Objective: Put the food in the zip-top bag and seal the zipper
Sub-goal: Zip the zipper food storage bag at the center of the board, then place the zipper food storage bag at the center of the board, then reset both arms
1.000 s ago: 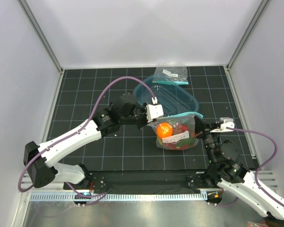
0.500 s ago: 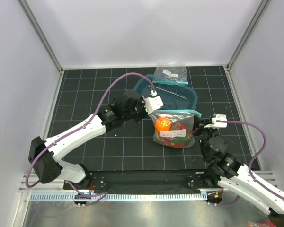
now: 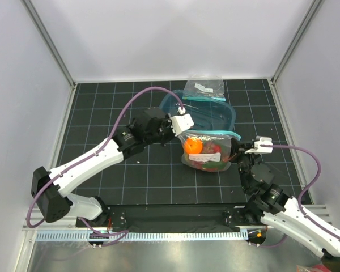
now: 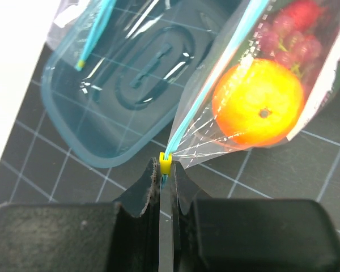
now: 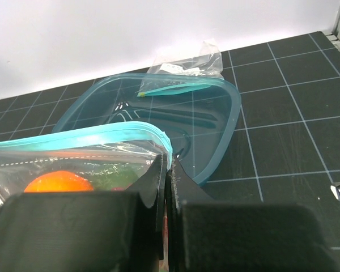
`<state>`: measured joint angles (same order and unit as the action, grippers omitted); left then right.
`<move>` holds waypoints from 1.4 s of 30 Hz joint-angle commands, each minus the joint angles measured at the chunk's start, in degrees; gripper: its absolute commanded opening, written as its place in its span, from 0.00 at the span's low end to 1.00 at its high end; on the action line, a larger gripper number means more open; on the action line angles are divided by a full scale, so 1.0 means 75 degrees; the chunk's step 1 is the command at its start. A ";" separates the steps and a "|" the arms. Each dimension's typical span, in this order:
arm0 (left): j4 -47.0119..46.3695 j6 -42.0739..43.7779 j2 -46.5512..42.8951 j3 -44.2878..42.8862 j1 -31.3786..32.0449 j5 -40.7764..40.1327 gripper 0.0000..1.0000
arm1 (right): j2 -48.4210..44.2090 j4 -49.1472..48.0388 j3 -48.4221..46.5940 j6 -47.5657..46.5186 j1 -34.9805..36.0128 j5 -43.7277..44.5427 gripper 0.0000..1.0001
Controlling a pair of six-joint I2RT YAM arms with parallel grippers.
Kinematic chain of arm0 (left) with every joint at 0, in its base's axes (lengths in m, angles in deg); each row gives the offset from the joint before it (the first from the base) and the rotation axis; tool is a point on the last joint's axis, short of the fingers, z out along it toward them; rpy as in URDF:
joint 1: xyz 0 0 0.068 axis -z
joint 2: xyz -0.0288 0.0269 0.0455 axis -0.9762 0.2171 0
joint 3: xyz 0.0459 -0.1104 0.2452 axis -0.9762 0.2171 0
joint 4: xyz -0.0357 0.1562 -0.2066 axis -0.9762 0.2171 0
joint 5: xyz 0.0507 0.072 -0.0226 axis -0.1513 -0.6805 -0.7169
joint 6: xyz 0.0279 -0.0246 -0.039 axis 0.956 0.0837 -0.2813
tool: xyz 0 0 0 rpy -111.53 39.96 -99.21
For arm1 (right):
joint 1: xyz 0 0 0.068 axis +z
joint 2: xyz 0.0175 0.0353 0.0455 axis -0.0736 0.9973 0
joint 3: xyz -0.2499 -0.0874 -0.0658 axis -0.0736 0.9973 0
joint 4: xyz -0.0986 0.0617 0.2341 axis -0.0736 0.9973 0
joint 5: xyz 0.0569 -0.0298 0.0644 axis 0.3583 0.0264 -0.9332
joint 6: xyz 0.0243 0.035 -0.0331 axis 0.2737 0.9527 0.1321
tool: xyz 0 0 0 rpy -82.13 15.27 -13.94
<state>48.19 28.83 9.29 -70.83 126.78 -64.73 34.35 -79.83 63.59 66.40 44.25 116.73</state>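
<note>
We're pinching the zipper [image 4: 208, 85] at both ends: left gripper [image 4: 166, 170] on its left end, right gripper [image 5: 167, 163] on its right. It runs left-right between them; bag [image 3: 222, 150] with food [image 3: 193, 146] sits just near of the tub [image 3: 215, 116].

No legible text on the zip-top bag [image 3: 220, 149] or elsewhere

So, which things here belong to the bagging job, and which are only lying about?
Job: zip-top bag; its zipper, pinched at both ends by left gripper and right gripper; food inside, including the orange.
Lying about: teal tub; smaller bag.
</note>
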 commanded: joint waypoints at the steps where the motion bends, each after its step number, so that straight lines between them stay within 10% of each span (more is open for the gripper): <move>1: 0.0398 0.0093 -0.0264 -0.0077 -0.0283 -0.1976 0.00 | -0.0067 -0.0387 -0.0373 -0.0011 -0.0111 0.1703 0.01; 10: 0.0470 0.0012 -0.0310 -0.0171 -0.0412 -0.2201 0.00 | 0.0121 -0.0481 -0.0338 -0.0092 -0.0111 0.1157 0.05; 15: 0.0235 0.0012 -0.0346 -0.0031 -0.0482 -0.2376 0.04 | 0.1067 -0.0622 -0.0641 -0.0456 -0.0111 -0.0216 0.55; 18: 0.0107 -0.0187 -0.0217 -0.0089 -0.0529 -0.2645 0.34 | 0.1829 -0.0389 -0.0911 -0.0317 -0.0099 -0.0159 0.67; 19: 0.0083 -0.0211 -0.0205 -0.0112 -0.0541 -0.2704 0.60 | 0.1960 -0.0318 -0.1051 -0.0269 -0.0111 -0.0077 0.69; 24: -0.0769 -0.0702 -0.0636 0.0051 -0.0588 -0.2798 1.00 | 0.2032 -0.0258 -0.1030 0.0058 -0.0111 0.0567 0.88; 37: -0.2238 -0.2763 -0.1505 0.0321 -0.1032 -0.6008 1.00 | 0.1246 -0.0458 -0.0572 0.0668 -0.0111 0.1528 0.97; 42: -0.1722 -0.4979 -0.2136 0.0215 -0.1911 -0.5578 1.00 | 0.1118 0.0174 -0.0596 0.1324 -0.0099 0.3028 0.98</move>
<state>36.28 4.35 -2.05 -66.99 115.57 -104.82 43.93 -79.33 59.09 71.16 43.55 129.29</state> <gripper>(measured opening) 0.996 0.975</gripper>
